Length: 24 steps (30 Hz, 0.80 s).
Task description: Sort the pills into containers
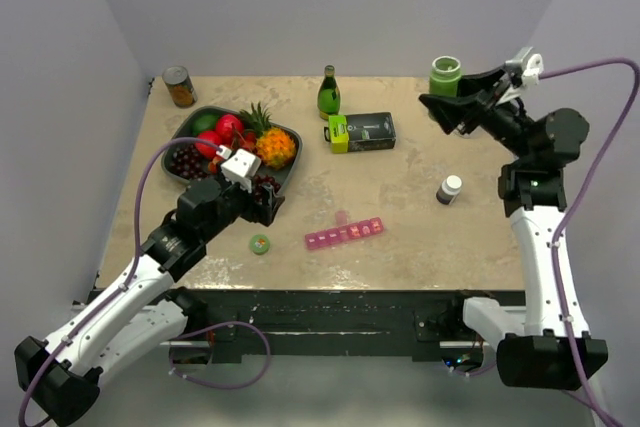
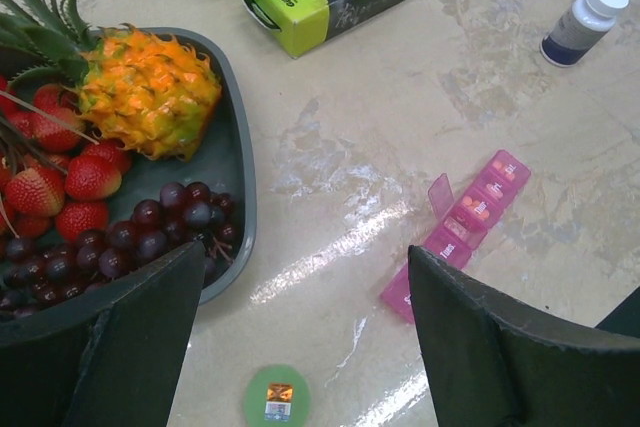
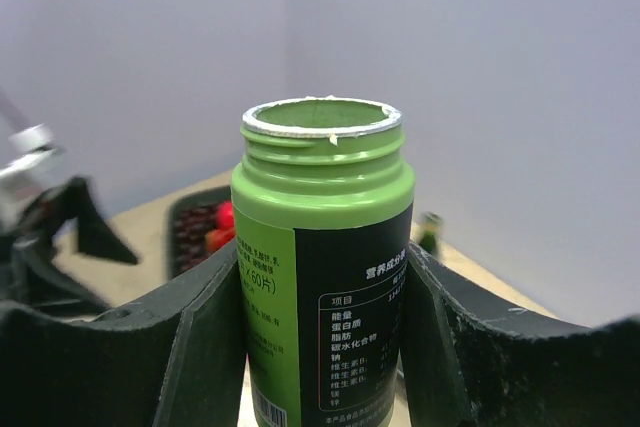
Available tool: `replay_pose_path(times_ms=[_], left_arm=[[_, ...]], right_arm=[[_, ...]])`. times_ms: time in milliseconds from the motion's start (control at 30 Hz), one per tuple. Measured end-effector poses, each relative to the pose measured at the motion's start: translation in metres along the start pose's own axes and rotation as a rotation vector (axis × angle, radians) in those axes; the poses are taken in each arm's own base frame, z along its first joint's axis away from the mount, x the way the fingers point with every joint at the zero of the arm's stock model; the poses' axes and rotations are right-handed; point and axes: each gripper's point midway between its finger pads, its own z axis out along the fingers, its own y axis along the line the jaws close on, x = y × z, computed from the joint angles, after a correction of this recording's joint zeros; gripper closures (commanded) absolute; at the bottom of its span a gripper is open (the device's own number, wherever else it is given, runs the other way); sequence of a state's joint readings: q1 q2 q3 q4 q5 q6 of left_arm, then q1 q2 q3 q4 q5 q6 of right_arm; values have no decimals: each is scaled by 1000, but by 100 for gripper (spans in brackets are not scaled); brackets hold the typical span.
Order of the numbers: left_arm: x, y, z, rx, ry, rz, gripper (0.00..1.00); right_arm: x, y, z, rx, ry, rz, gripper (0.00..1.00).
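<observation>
The marbled table (image 1: 420,247) is laid with a tin can (image 1: 180,87) at its far-left corner and a fruit tray (image 2: 232,162) by the left edge. A green glass bottle (image 1: 329,95) and a box (image 1: 362,132) are set toward the far edge. A white-capped dark bottle (image 1: 450,189) stands toward the right edge. A pink pill organiser (image 1: 345,234) and a green lid (image 1: 260,244) are placed toward the near edge.

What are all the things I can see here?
organiser: one, pink, near middle of table, one lid up
green bottle: one, no cap, far right, held upright
cap: one, green, near left, on table
dark bottle: one, white cap, right side
glass bottle: one, green, far middle
box: one, green and black, beside glass bottle
can: one, far left corner
tray: one, dark, left
pineapple: one, orange, in tray
strawberries: several, red, in tray
grapes: a bunch, dark, in tray
left gripper: black, open, above table by tray
right gripper: black, shut on green bottle
</observation>
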<state>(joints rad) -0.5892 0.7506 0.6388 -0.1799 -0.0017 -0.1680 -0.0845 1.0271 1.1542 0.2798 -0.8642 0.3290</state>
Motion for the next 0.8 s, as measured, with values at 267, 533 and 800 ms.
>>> replay_pose_path(times_ms=[267, 533, 800], left_arm=[[1, -10, 1, 60, -2, 17, 13], [3, -50, 2, 293, -52, -27, 2], [1, -100, 15, 513, -4, -290, 1]], right_arm=[[76, 90, -19, -387, 151, -24, 100], [183, 111, -72, -562, 373, -73, 100], [250, 124, -120, -603, 524, -68, 100]])
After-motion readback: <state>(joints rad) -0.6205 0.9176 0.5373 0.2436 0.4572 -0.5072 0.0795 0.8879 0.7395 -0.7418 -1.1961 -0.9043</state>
